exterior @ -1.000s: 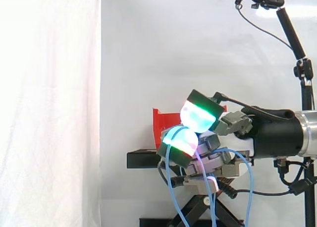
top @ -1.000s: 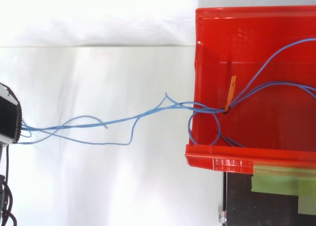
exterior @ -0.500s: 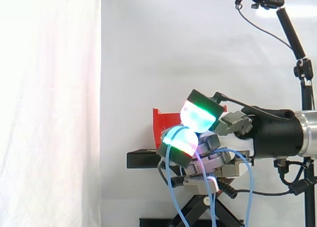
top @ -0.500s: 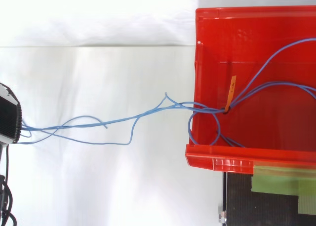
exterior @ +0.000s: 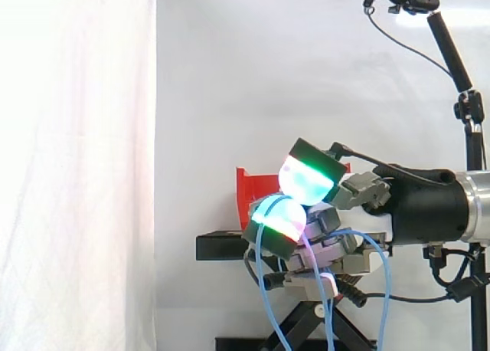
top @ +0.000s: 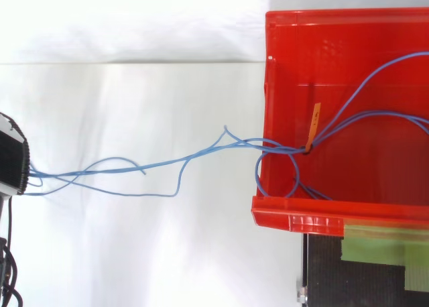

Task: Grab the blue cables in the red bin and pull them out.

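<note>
This is a robotics lab test cell. A white curtain point(exterior: 76, 167) closes off the background and a small camera point(exterior: 417, 0) sits clamped atop a black pole point(exterior: 452, 52). The red bin point(top: 348, 25) rests on a black scissor-lift stand point(exterior: 218, 247) patched with green tape point(top: 375, 247).

Reaches in level from the right in the side view, hand point(exterior: 360, 191) clenched on blue cables point(exterior: 258, 263), fingertips point(exterior: 306, 181) glowing green and cyan, aimed left.
</note>
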`<state>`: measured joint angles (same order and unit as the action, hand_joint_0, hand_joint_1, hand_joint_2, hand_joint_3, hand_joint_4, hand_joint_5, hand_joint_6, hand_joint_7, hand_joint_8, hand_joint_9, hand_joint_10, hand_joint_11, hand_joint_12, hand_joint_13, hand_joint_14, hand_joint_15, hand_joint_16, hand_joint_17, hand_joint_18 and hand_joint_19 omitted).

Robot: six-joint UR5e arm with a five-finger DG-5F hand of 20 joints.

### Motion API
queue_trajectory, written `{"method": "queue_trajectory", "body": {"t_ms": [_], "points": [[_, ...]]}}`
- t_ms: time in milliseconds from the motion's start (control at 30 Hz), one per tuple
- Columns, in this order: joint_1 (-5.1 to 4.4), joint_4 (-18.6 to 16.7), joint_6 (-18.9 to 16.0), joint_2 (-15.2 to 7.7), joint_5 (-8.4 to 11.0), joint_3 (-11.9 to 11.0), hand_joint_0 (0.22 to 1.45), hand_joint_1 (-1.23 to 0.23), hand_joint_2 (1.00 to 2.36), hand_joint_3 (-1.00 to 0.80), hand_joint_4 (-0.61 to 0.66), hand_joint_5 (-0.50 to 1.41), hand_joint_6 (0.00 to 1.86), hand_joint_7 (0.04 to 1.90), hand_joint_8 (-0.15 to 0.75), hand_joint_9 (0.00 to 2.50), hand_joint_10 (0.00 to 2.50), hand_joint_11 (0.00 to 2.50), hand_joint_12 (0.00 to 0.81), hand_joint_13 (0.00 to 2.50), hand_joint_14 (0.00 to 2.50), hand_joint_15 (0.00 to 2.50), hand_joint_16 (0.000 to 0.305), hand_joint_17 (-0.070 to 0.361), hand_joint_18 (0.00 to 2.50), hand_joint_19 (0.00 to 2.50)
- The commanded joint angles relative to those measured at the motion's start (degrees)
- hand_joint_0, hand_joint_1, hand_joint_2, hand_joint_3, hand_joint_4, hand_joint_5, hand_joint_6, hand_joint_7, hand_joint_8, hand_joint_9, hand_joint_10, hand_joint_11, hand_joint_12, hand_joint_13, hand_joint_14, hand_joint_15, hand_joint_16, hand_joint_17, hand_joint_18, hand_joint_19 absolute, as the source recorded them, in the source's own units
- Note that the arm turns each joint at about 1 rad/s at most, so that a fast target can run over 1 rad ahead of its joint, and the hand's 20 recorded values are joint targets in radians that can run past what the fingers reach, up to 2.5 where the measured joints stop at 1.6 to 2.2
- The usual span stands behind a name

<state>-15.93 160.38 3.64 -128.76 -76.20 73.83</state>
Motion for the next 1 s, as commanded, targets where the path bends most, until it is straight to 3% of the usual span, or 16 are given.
{"method": "queue_trajectory", "body": {"t_ms": [0, 967], "points": [[0.02, -0.06, 0.0, 0.0, 0.0, 0.0, 0.92, -0.97, 1.01, -0.53, -0.01, 0.78, 0.89, 0.64, 0.246, 0.9, 2.29, 1.42, 0.326, 1.15, 1.55, 1.35, 0.042, 0.095, 1.03, 1.23], [0.02, 0.02, 0.0, 0.0, 0.0, 0.0, 0.94, -0.95, 1.01, -0.56, -0.02, 0.75, 0.92, 0.62, 0.253, 0.88, 2.29, 1.41, 0.337, 1.14, 1.48, 1.35, 0.044, 0.098, 1.01, 1.23]]}}
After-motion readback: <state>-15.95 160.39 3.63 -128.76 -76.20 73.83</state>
